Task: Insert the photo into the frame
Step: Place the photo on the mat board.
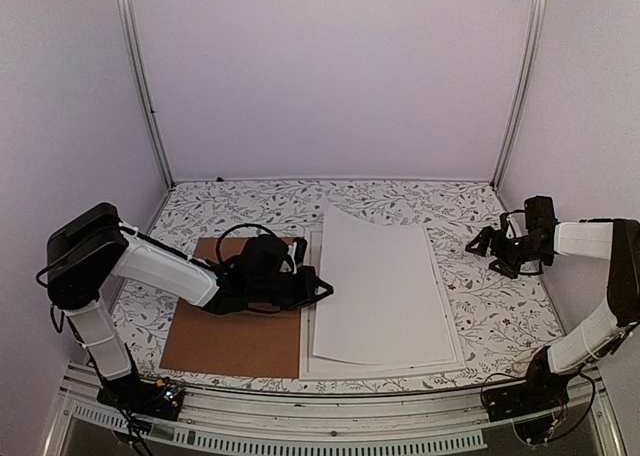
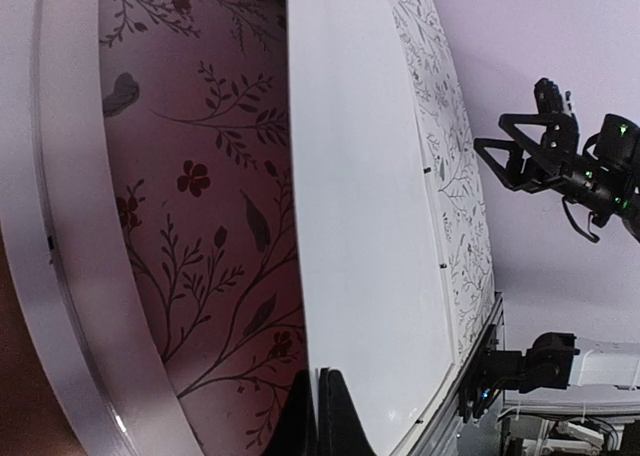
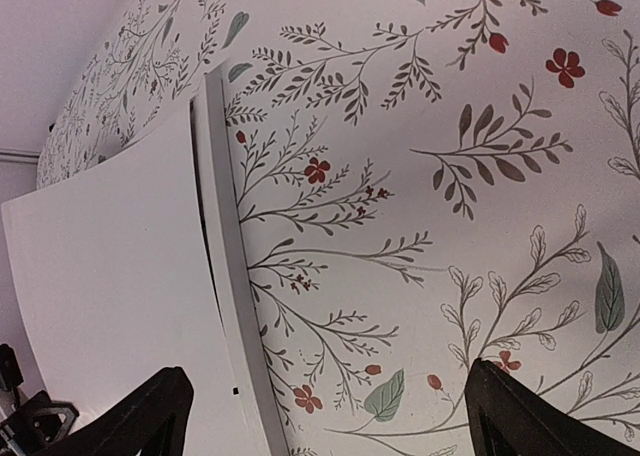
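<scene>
Left gripper (image 1: 324,289) clamps large paper print (image 1: 380,281), white back up; right gripper (image 1: 484,242) splayed, empty. One print, one thin white frame (image 3: 232,276).

**Right fingers spread wide over the cloth**

Your right gripper (image 3: 335,421) hangs with its two fingertips far apart. Between them and ahead lies the flowered tablecloth (image 3: 450,176). Past your left fingertip runs the white rail of the frame (image 3: 225,266). Further left is the photo (image 3: 100,296), white side up.
</scene>
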Available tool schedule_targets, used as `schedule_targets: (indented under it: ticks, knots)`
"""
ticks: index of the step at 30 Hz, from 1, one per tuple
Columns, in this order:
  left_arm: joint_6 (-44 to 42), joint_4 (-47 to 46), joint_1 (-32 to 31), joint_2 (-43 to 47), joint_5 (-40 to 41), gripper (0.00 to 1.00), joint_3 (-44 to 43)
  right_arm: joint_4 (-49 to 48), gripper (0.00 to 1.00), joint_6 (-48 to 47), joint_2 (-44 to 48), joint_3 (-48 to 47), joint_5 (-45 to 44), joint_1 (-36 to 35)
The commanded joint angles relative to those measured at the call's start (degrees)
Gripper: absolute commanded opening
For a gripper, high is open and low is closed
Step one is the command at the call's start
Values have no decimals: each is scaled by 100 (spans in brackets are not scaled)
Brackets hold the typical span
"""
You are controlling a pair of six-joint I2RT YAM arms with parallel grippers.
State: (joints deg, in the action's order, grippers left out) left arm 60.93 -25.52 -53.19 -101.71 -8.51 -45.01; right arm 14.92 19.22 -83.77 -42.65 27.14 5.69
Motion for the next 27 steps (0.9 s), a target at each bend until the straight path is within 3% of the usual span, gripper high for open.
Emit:
schedule_targets:
  ticks: [1,27]
  knots:
    - [87,-246,37,-100,10,0,28,-145,99,-35,-96,48,11,35]
    - [159,-346,-42,-262,-177,0,-40,-133,99,-63,-122,64,-33,30]
